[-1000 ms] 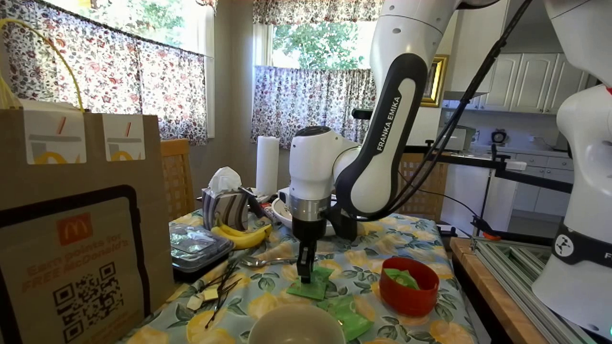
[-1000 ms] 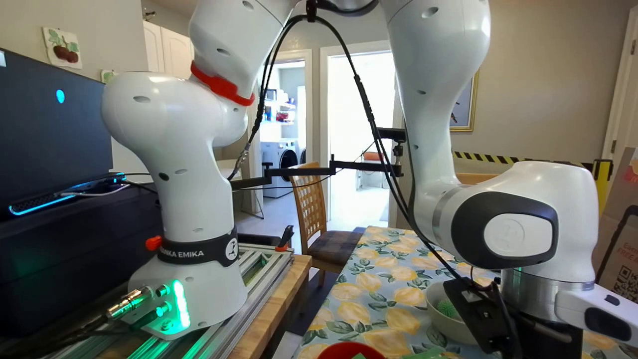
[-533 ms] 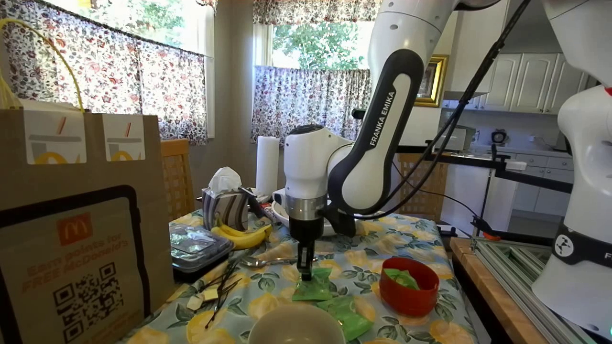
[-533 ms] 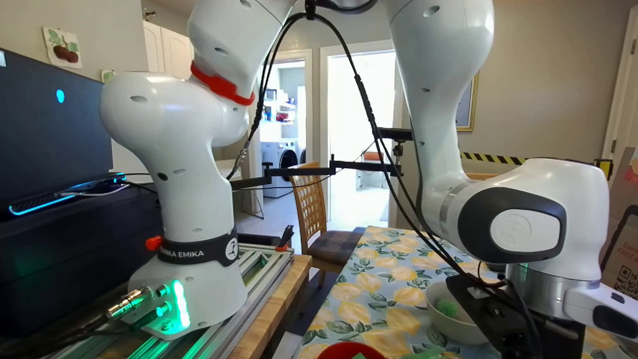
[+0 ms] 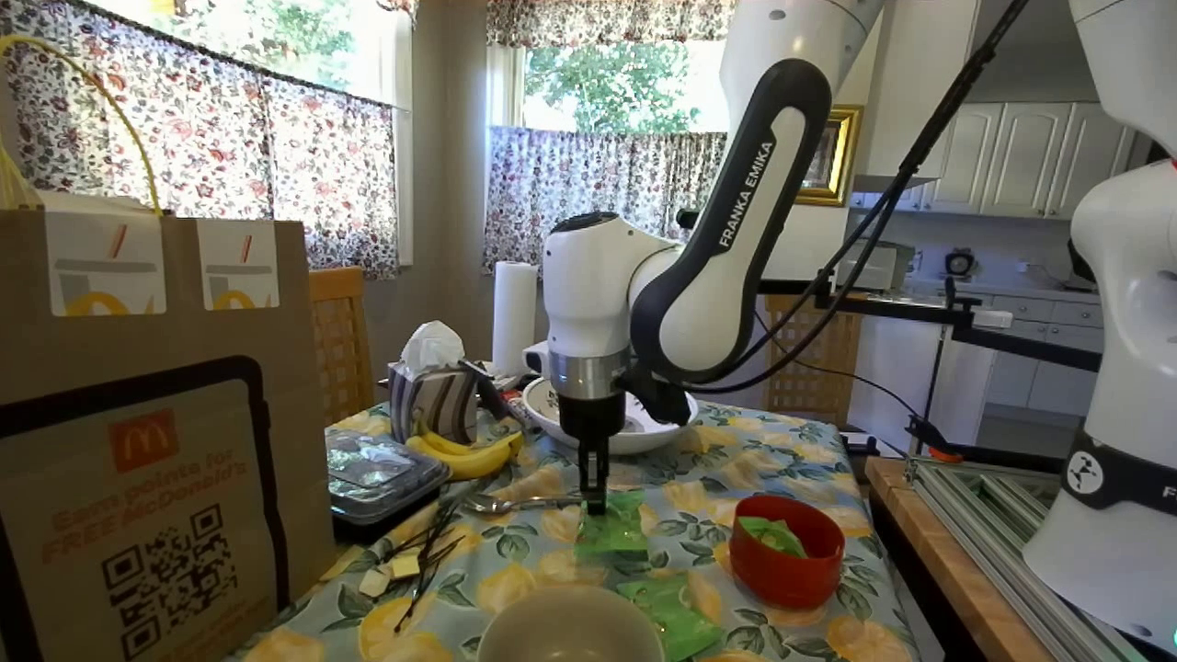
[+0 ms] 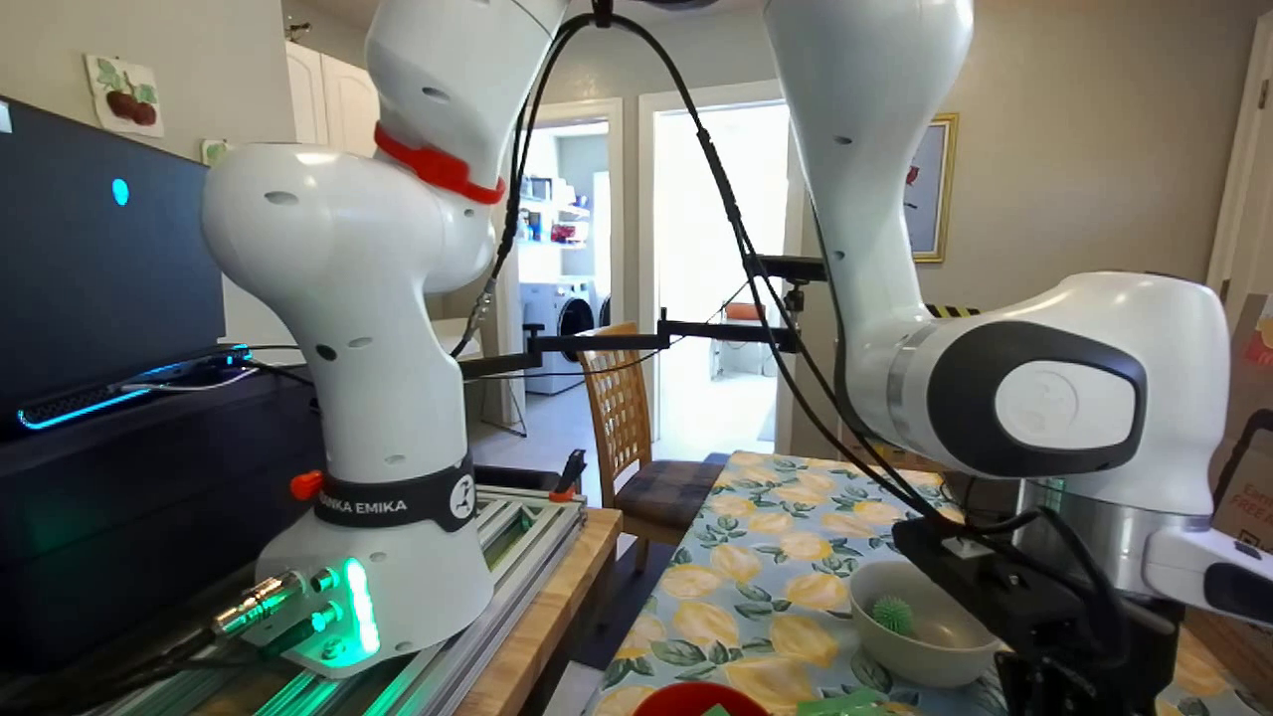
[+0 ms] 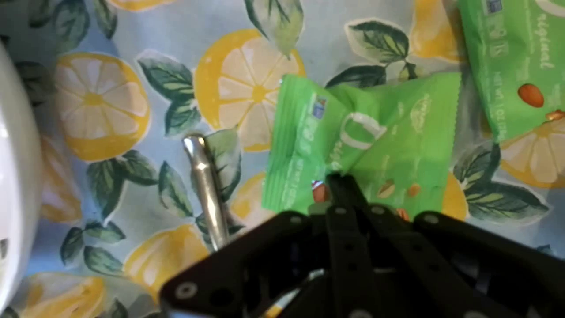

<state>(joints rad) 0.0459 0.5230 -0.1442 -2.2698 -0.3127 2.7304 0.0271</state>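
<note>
My gripper (image 5: 596,507) points down with its fingers closed on a small green snack packet (image 5: 614,533). In the wrist view the fingertips (image 7: 340,179) pinch the creased middle of the packet (image 7: 410,128), which appears raised a little above the tablecloth. A second green packet (image 5: 676,616) lies on the cloth close by, and it also shows in the wrist view (image 7: 521,57). A red container (image 5: 786,581) stands to one side with a green packet (image 5: 775,535) inside. In an exterior view, the red container (image 6: 696,700) is cut by the lower edge; my fingertips are out of view there.
A metal spoon (image 7: 209,194) lies beside the held packet. A white bowl (image 5: 611,443) stands behind the gripper. A beige bowl (image 6: 920,651) holds a green spiky ball (image 6: 892,615). Bananas (image 5: 471,458), a tissue box (image 5: 437,405), a plastic box (image 5: 382,473) and a paper bag (image 5: 156,386) are around.
My gripper has closed on the packet and moved up and slightly toward the white bowl in the view. The packet has risen with it, creasing. The second packet has shifted slightly.
</note>
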